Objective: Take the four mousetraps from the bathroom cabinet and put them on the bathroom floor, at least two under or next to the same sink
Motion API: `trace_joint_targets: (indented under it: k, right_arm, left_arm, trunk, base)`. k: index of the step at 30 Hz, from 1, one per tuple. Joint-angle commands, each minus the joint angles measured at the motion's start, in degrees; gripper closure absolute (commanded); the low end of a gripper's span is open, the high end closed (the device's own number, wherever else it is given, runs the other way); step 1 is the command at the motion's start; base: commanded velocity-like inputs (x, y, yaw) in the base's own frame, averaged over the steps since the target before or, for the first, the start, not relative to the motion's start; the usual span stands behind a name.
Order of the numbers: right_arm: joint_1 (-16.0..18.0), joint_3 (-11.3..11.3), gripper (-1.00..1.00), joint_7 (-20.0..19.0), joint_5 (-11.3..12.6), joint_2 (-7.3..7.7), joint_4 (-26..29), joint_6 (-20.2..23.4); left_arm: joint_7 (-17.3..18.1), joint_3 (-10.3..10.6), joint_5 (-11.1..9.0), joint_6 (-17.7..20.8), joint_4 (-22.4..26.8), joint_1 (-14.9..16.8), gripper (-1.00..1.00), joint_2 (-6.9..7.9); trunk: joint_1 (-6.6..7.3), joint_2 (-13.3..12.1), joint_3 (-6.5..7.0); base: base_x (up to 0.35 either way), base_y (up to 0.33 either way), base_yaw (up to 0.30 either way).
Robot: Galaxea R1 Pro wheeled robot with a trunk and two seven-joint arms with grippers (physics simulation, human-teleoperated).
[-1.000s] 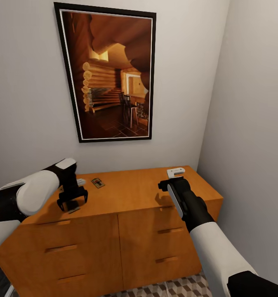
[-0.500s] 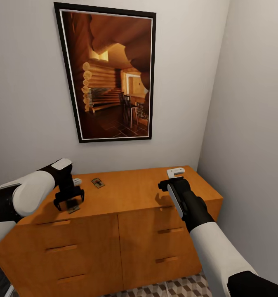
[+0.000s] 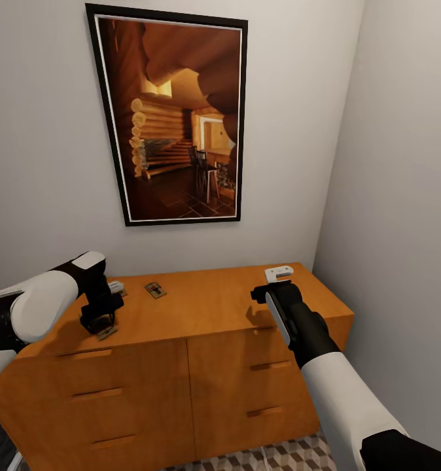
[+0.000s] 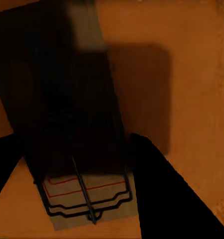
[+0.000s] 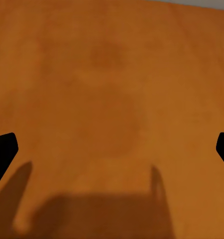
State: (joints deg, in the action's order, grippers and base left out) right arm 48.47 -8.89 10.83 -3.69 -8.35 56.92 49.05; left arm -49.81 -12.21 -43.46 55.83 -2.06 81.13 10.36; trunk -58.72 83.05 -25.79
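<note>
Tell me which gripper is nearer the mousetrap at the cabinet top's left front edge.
Left. The left gripper straddles that mousetrap, fingers either side; the right gripper hovers far along the cabinet top.

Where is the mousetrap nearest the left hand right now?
In the head view the mousetrap lies on the cabinet top near its front left edge, directly under the left hand; the left wrist view shows it between the fingers.
</note>
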Motion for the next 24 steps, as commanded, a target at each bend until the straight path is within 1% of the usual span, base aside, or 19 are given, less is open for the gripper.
trace_joint_targets:
  k: [1, 6, 9, 14, 17, 21, 24]
  right_arm:
    - [0.0, -0.1, -1.00, 0.0, -0.4, 0.00, 0.0, 0.3]
    - [0.0, -0.1, -1.00, 0.0, -0.4, 0.00, 0.0, 0.3]
    - [0.0, -0.1, -1.00, 0.0, -0.4, 0.00, -0.1, 0.3]
    - [0.0, -0.1, -1.00, 0.1, -0.4, 0.00, -0.6, 0.0]
    - [0.0, -0.5, -1.00, 0.1, -0.4, 0.00, -1.5, -0.8]
    - [0.0, -1.1, -1.00, 0.1, -0.4, 0.00, -2.2, -1.8]
    - [0.0, -1.2, -1.00, 0.1, -0.4, 0.00, -2.3, -2.0]
  left_arm:
    - [-0.6, 0.9, 0.9, 0.7, -0.1, -3.4, 1.00, 0.03]
    - [-0.5, 0.9, 0.9, 0.7, 0.3, -3.4, 1.00, -0.06]
    - [-0.4, 0.9, 0.8, 0.8, 1.6, -3.4, 1.00, -0.14]
    - [-0.6, 0.9, 0.7, 1.6, 9.2, -3.4, 1.00, -0.55]
    - [-0.7, 0.9, 0.7, 1.9, 10.8, -3.4, 1.00, -1.31]
    - [-0.9, 1.0, 0.7, 2.0, 11.4, -3.4, 1.00, -2.64]
    - [-0.9, 1.0, 0.7, 2.0, 11.4, -3.2, 1.00, -3.12]
  trunk:
    - [-0.01, 0.0, -0.08]
    - [-0.01, 0.0, -0.08]
    - [-0.01, 0.0, -0.08]
    - [-0.01, 0.0, -0.08]
    - [-0.01, 0.0, -0.08]
    - [-0.01, 0.0, -0.08]
    - [-0.01, 0.0, -0.08]
  base:
    - [0.000, 0.000, 0.000]
    - [0.000, 0.000, 0.000]
    - [0.000, 0.000, 0.000]
    - [0.000, 0.000, 0.000]
    - [0.000, 0.000, 0.000]
    - [0.000, 0.000, 0.000]
    - [0.000, 0.000, 0.000]
